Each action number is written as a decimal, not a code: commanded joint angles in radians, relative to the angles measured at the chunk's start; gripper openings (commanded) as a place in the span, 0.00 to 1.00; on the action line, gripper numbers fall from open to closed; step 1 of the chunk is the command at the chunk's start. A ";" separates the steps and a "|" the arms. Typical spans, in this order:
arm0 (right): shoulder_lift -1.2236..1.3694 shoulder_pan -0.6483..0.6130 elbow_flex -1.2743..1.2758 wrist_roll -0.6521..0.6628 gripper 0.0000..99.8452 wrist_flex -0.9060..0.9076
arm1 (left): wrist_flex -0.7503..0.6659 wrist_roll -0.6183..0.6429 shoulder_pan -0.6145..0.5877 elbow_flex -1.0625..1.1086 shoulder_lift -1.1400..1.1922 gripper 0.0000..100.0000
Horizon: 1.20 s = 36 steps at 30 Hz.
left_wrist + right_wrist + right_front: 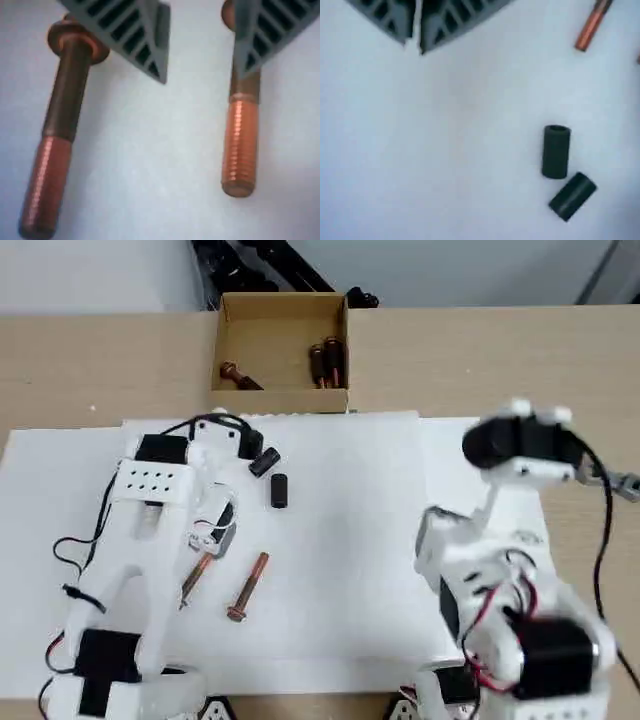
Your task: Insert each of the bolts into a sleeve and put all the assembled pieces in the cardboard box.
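Note:
Two copper bolts lie on the white mat, one [197, 575] by my left arm and the other [248, 587] beside it. My left gripper [200, 75] hangs open just over them. One finger [135, 35] is near the head of one bolt [60, 135], and the other finger [265, 35] covers the upper shank of the second bolt [240, 145]. In the high view this gripper [212, 535] sits above the bolts' upper ends. Two black sleeves [264, 462] [279, 490] lie loose farther back. My right gripper [417, 42] is shut and holds nothing, some way from the sleeves [555, 151] [572, 196].
The cardboard box [284, 400] stands at the mat's far edge and holds sleeved bolts [328, 362] and another piece [238, 375]. The right arm [520, 445] rises over the mat's right side. Black cables [215, 425] loop near the left arm.

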 commanded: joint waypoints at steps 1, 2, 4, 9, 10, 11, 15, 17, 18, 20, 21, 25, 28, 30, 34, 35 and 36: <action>-0.107 0.027 0.063 0.043 0.01 -0.050 | 0.014 -0.023 -0.006 -0.038 0.005 0.08; -0.130 0.027 0.077 0.046 0.01 -0.051 | 0.014 -0.025 -0.006 -0.033 0.005 0.08; -0.157 0.027 0.092 0.051 0.01 -0.051 | 0.006 -0.049 -0.006 -0.005 0.005 0.08; -0.171 0.027 0.094 0.051 0.01 -0.045 | -0.077 -0.092 -0.031 0.104 -0.002 0.08; -0.171 0.027 0.094 0.051 0.01 -0.047 | -0.103 -0.092 -0.048 0.124 -0.002 0.08; -0.171 0.027 0.094 0.051 0.01 -0.047 | -0.127 -0.094 -0.066 0.143 0.000 0.08; -0.170 0.027 0.094 0.051 0.01 -0.048 | -0.215 -0.118 -0.115 0.229 -0.002 0.08; -0.168 0.027 0.094 0.051 0.01 -0.048 | -0.264 -0.126 -0.120 0.275 -0.002 0.08; -0.168 0.027 0.094 0.051 0.01 -0.048 | -0.290 -0.129 -0.115 0.298 -0.002 0.08; -0.168 0.027 0.094 0.051 0.01 -0.048 | -0.345 -0.124 -0.110 0.338 0.005 0.08; -0.170 0.027 0.094 0.051 0.01 -0.048 | -0.374 -0.124 -0.109 0.361 0.005 0.08; -0.173 0.027 0.094 0.051 0.01 -0.042 | -0.500 -0.124 -0.107 0.453 0.003 0.08; -0.173 0.027 0.094 0.051 0.01 -0.041 | -0.574 -0.127 -0.106 0.510 0.000 0.04; -0.173 0.027 0.094 0.051 0.01 -0.041 | -0.574 -0.127 -0.107 0.510 0.005 0.02; -0.173 0.027 0.094 0.051 0.01 -0.041 | -0.555 -0.129 -0.107 0.515 0.005 0.01; -0.173 0.027 0.094 0.051 0.01 -0.041 | -0.551 -0.129 -0.107 0.515 0.005 0.01; -0.173 0.027 0.094 0.051 0.01 -0.041 | -0.549 -0.129 -0.107 0.518 0.002 0.01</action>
